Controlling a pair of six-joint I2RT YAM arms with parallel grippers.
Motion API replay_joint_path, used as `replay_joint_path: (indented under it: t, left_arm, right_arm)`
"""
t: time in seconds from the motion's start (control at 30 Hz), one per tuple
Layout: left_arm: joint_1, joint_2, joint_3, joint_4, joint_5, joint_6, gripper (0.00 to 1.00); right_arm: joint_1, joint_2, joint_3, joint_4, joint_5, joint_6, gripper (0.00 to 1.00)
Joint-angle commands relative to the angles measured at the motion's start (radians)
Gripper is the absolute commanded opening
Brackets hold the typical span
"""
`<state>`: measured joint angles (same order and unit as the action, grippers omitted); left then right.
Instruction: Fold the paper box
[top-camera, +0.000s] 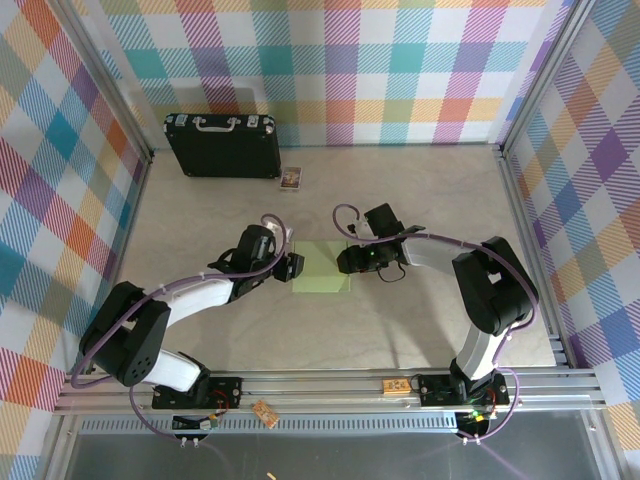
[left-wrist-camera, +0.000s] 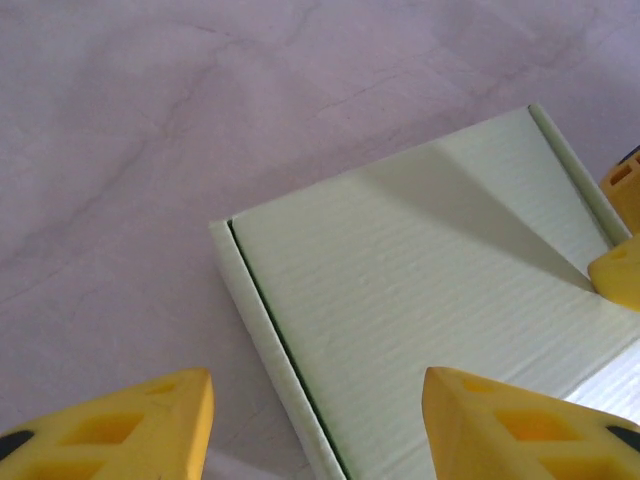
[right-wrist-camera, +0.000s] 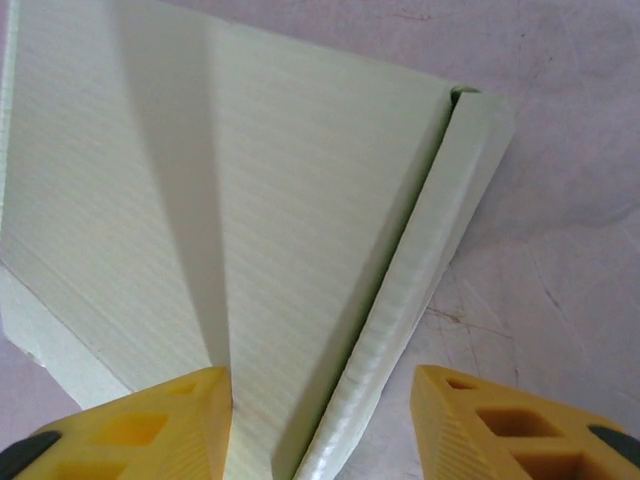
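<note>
**A:** Yellow plastic fingers (left-wrist-camera: 120, 430), wedge-shaped with moulded hollows, sit closest to the left wrist lens. How does the left gripper (left-wrist-camera: 316, 385) stand?

**B:** Its jaws are apart. One finger is over the bare desk (left-wrist-camera: 150, 150), the other over the paper box (left-wrist-camera: 420, 270). The box's left side wall runs between them, and neither finger pinches it.

**A:** And the right gripper (right-wrist-camera: 322, 378)?

**B:** Also apart, straddling the box's opposite side. One finger is above the lid and one above the desk, with the narrow side flap between them.

**A:** Where does the box lie?

**B:** Flat, about the middle of the desk, between the two grippers.

**A:** How does it look?

**B:** It is pale green thin card, finely ribbed like corrugated board, in a low rectangular shape with the lid folded down. A dark slit runs along the seam where the lid meets the left wall. On the right side the flap stands slightly off the lid's edge, and its far corner is not quite flush.

**A:** Is anything inside?

**B:** It is closed, so the inside is hidden.

**A:** What is farther back?

**B:** A black briefcase (top-camera: 222, 145) sits near the desk's far-left corner. It is shut, with a silver handle and latches along its far side, and its contents are hidden. Just to its right, apart from it, is a tiny picture card (top-camera: 291, 179), too small to read.

**A:** What is the desk surface like?

**B:** Beige, smooth, and faintly veined like marble.
</note>
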<state>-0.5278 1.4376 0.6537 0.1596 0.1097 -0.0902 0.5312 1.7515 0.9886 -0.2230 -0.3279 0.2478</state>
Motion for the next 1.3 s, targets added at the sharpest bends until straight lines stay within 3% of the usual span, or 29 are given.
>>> replay_joint_path:
  t: [0.0, 0.2, 0.53, 0.9, 1.1, 1.27]
  left_arm:
    - [0.002, -0.016, 0.009, -0.021, 0.069, -0.113, 0.58]
    - [0.000, 0.023, 0.023, -0.063, 0.110, -0.152, 0.57]
    - [-0.007, 0.065, 0.096, -0.079, 0.147, -0.161, 0.58]
    - [-0.018, 0.205, 0.214, -0.117, 0.245, -0.132, 0.58]
    - [-0.020, 0.218, 0.189, -0.176, 0.182, -0.155, 0.57]
    - [-0.020, 0.249, 0.212, -0.276, 0.131, -0.169, 0.55]
  right_arm:
    - [0.009, -0.025, -0.009, -0.139, 0.059, -0.003, 0.54]
    - [0.009, -0.082, -0.009, -0.236, 0.062, 0.018, 0.57]
    - [0.010, -0.156, -0.073, -0.211, 0.027, 0.051, 0.60]
    - [0.009, 0.002, 0.065, -0.255, 0.018, -0.044, 0.46]
    - [0.009, 0.033, 0.106, -0.250, 0.005, -0.066, 0.47]
    - [0.009, -0.009, 0.097, -0.261, 0.046, -0.062, 0.55]
